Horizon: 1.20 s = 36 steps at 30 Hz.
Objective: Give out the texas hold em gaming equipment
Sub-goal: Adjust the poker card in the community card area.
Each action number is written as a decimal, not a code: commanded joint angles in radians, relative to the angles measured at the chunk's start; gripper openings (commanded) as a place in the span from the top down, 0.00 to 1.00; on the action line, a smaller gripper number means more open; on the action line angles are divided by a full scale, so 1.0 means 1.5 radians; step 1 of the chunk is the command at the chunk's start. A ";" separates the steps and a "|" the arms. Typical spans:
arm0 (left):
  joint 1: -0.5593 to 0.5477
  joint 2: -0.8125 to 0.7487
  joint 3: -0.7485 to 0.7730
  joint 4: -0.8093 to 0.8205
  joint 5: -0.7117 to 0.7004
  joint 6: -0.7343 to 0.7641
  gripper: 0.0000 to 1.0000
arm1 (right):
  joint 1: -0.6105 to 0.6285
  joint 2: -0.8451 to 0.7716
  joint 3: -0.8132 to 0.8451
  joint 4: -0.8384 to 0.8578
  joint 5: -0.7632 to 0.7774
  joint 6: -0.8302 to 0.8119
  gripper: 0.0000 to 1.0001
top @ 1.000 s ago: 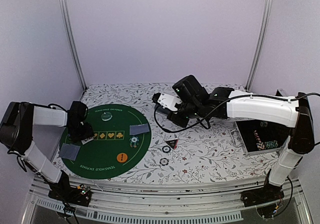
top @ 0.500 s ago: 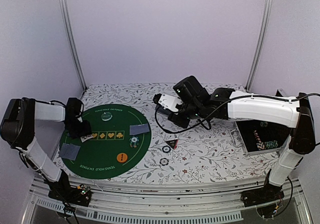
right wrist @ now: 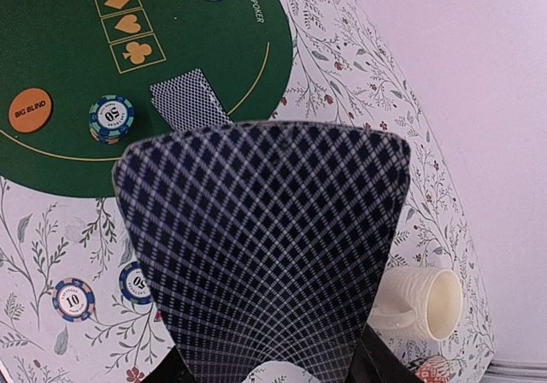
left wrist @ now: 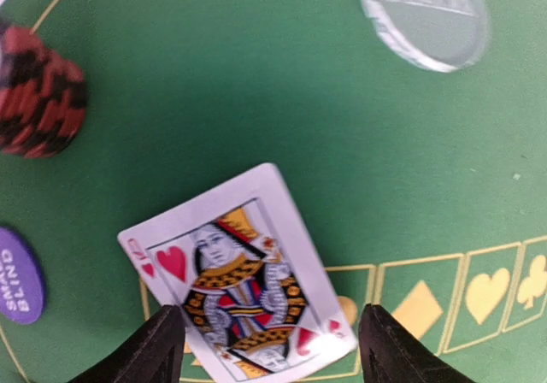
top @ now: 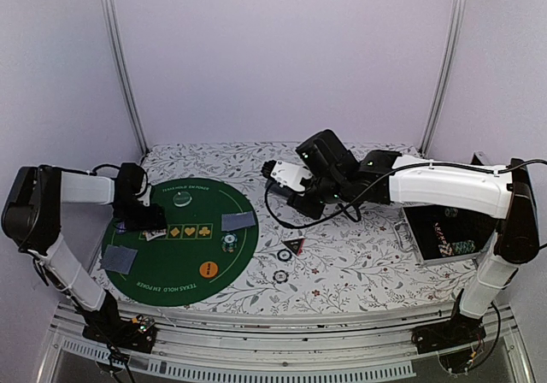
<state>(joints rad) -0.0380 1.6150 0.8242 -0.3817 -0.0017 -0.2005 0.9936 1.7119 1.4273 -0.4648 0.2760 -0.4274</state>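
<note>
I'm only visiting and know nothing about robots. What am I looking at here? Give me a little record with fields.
Surface: green poker mat on a flowered tablecloth
Left gripper: open, above a face-up queen of hearts lying on the mat
Right gripper: shut on a blue-backed card; one or several, cannot tell
On mat: clear disc, orange button, chip stack, face-down card
Off mat: chip marked 10, cream mug

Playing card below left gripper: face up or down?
Face up: the white queen of hearts card shows its picture side on the round green mat.
</note>
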 commanded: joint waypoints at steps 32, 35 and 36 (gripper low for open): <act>-0.118 0.080 0.046 -0.039 0.025 -0.104 0.96 | -0.004 -0.046 -0.009 -0.009 0.002 0.005 0.55; -0.103 0.078 0.036 -0.061 0.017 -0.126 1.00 | -0.003 -0.046 -0.009 -0.010 0.003 0.005 0.55; -0.098 0.073 0.029 -0.064 0.016 -0.129 1.00 | -0.003 -0.046 -0.009 -0.009 0.003 0.005 0.55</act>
<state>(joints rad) -0.2142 1.7077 0.9092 -0.4244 0.0257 -0.3416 0.9936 1.6760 1.4193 -0.4751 0.2764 -0.4274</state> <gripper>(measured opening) 0.010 0.458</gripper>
